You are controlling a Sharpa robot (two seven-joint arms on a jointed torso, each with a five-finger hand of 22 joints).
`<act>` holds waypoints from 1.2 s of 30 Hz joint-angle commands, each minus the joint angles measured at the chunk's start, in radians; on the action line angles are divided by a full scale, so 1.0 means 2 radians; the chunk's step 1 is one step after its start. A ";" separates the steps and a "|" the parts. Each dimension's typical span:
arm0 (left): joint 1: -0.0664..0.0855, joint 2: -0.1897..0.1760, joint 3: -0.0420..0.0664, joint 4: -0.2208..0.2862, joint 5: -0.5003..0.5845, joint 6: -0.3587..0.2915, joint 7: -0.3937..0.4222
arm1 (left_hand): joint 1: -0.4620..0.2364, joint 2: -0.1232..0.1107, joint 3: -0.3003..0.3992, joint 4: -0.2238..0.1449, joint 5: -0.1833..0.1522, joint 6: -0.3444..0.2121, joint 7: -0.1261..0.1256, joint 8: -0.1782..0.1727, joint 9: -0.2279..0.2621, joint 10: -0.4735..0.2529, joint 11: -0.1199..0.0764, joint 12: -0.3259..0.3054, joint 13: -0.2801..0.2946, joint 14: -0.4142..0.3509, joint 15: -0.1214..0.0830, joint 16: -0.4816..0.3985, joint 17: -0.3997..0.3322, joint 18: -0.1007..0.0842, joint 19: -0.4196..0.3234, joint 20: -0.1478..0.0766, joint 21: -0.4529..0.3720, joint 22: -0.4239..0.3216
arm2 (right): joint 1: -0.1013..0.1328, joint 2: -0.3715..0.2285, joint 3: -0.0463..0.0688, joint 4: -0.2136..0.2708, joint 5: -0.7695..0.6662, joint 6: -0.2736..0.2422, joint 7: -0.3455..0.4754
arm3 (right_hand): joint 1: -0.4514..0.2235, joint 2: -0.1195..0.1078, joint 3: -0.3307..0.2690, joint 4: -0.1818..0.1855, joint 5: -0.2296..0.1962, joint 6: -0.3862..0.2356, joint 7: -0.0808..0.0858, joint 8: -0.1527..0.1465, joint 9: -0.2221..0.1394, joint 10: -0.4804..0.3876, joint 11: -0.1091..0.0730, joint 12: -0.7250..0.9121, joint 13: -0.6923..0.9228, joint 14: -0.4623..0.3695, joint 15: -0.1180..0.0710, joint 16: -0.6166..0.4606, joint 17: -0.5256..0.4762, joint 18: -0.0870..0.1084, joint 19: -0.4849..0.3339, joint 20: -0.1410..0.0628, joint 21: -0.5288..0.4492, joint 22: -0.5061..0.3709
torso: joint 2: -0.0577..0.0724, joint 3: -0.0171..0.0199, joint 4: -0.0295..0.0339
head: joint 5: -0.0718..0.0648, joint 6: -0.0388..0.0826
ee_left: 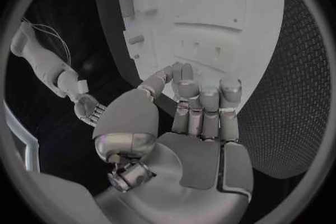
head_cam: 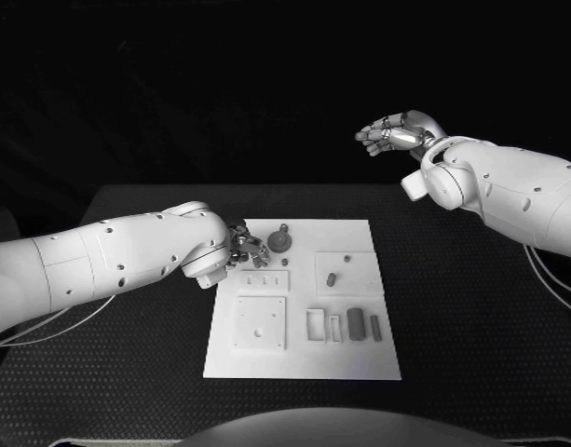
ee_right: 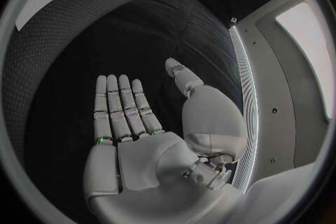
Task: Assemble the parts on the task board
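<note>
The white task board (head_cam: 305, 358) lies in the middle of the black table. On it are a round grey part (head_cam: 281, 240), a small grey piece (head_cam: 331, 278) and two dark cylinders (head_cam: 355, 323) beside pale frames (head_cam: 315, 324). My left hand (head_cam: 245, 248) hovers at the board's far left corner, next to the round part. In the left wrist view its fingers (ee_left: 203, 101) curl side by side over the board's edge (ee_left: 210, 11), most likely with a part in them. My right hand (head_cam: 393, 136) is raised beyond the table's far edge, palm flat and empty (ee_right: 133, 123).
A raised square plate (head_cam: 260, 322) with holes sits on the board's near left part. Black table (head_cam: 473, 354) surrounds the board on all sides. My right arm (head_cam: 527, 200) crosses above the table's far right corner.
</note>
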 commanded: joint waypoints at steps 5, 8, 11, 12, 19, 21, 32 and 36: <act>0.001 0.009 0.000 -0.004 -0.033 0.015 -0.011 | 0.005 0.004 0.023 -0.018 -0.003 0.009 -0.009 0.002 0.003 0.033 -0.032 0.002 0.001 0.050 -0.058 0.001 0.001 0.027 0.004 -0.063 0.004 0.009 | 0.000 0.002 0.000 0.004 -0.005 0.010 0.002 | 0.006 0.000 0.000 0.004 0.000 -0.004 0.004 0.000 -0.001 0.004 0.001 -0.004 0.000 0.002 0.002 -0.005 -0.002 -0.011 -0.004 -0.001 -0.003 0.002 | 0.000 0.0002 0.0001 | -0.001 -0.005; 0.000 0.013 0.000 -0.007 -0.028 0.026 -0.009 | 0.005 0.004 0.023 -0.018 -0.003 0.009 -0.009 0.002 0.003 0.033 -0.032 0.002 0.001 0.050 -0.058 0.001 0.001 0.027 0.004 -0.063 0.005 0.009 | 0.001 0.002 0.000 0.005 -0.005 0.009 0.002 | 0.006 0.000 0.000 0.005 0.000 -0.004 0.005 0.000 -0.001 0.005 0.001 -0.006 0.000 0.002 0.002 -0.006 -0.003 -0.011 -0.004 -0.001 -0.004 0.002 | 0.001 0.0005 -0.0002 | 0.000 -0.009; -0.001 0.015 0.000 -0.009 -0.026 0.026 -0.009 | 0.003 0.004 0.023 -0.018 -0.004 0.009 -0.009 0.002 0.003 0.032 -0.031 0.002 0.001 0.050 -0.058 0.001 0.001 0.027 0.004 -0.063 0.005 0.009 | 0.003 0.003 0.000 0.006 -0.006 0.008 0.001 | 0.007 0.000 0.000 0.005 0.000 -0.004 0.005 0.000 -0.001 0.005 0.001 -0.007 0.000 0.003 0.002 -0.007 -0.003 -0.011 -0.005 -0.001 -0.004 0.003 | 0.001 0.0005 -0.0008 | 0.000 -0.010; -0.002 0.015 0.000 -0.009 -0.027 0.027 -0.008 | 0.003 0.004 0.024 -0.017 -0.004 0.009 -0.008 0.001 0.003 0.032 -0.031 0.002 0.001 0.050 -0.058 0.001 0.001 0.027 0.004 -0.063 0.005 0.009 | 0.003 0.003 0.000 0.007 -0.009 0.007 0.000 | 0.007 0.000 0.000 0.005 0.000 -0.004 0.005 0.000 -0.001 0.006 0.001 -0.008 0.000 0.003 0.002 -0.007 -0.003 -0.011 -0.005 -0.001 -0.004 0.003 | 0.001 0.0001 -0.0007 | -0.001 -0.010; -0.005 0.015 0.000 -0.009 -0.041 0.024 -0.008 | 0.003 0.003 0.024 -0.017 -0.004 0.009 -0.008 0.001 0.003 0.032 -0.031 0.002 0.001 0.050 -0.058 0.000 0.001 0.027 0.004 -0.062 0.005 0.009 | 0.006 0.003 0.001 0.010 -0.012 0.004 -0.003 | 0.006 -0.001 0.000 0.008 0.003 -0.004 0.005 0.000 -0.002 0.008 0.001 -0.011 0.001 0.004 0.004 -0.009 -0.005 -0.012 -0.005 -0.001 -0.004 0.005 | 0.002 -0.0003 -0.0003 | -0.004 -0.014; -0.005 0.016 0.000 -0.009 -0.043 0.027 -0.009 | 0.002 0.003 0.024 -0.017 -0.004 0.009 -0.008 0.001 0.003 0.032 -0.031 0.002 0.001 0.050 -0.058 0.000 0.001 0.027 0.004 -0.062 0.005 0.009 | 0.006 0.002 0.001 0.011 -0.012 0.004 -0.003 | 0.006 -0.001 0.000 0.009 0.003 -0.004 0.005 0.000 -0.002 0.008 0.001 -0.012 0.001 0.005 0.004 -0.009 -0.005 -0.012 -0.005 -0.002 -0.005 0.005 | 0.002 -0.0003 -0.0003 | -0.004 -0.014; -0.014 0.019 0.000 -0.015 -0.062 0.030 -0.010 | 0.002 0.004 0.025 -0.017 -0.004 0.009 -0.008 0.001 0.003 0.032 -0.031 0.001 0.001 0.050 -0.057 0.000 0.001 0.028 0.005 -0.062 0.006 0.009 | 0.007 0.002 0.001 0.012 -0.012 0.006 -0.003 | 0.006 -0.002 0.000 0.010 0.004 -0.004 0.005 0.000 -0.002 0.009 0.001 -0.014 0.001 0.005 0.004 -0.011 -0.006 -0.012 -0.005 -0.002 -0.005 0.006 | 0.001 -0.0001 0.0000 | -0.003 -0.018; -0.017 0.021 0.000 -0.016 -0.063 0.032 -0.009 | 0.002 0.004 0.025 -0.017 -0.004 0.009 -0.008 0.001 0.003 0.031 -0.031 0.001 0.000 0.050 -0.057 0.000 0.001 0.028 0.005 -0.062 0.006 0.008 | 0.007 0.003 0.002 0.011 -0.012 0.006 -0.003 | 0.006 -0.002 0.000 0.010 0.004 -0.004 0.005 0.000 -0.002 0.009 0.001 -0.015 0.001 0.005 0.004 -0.011 -0.006 -0.012 -0.006 -0.002 -0.005 0.007 | 0.002 -0.0001 0.0002 | -0.004 -0.018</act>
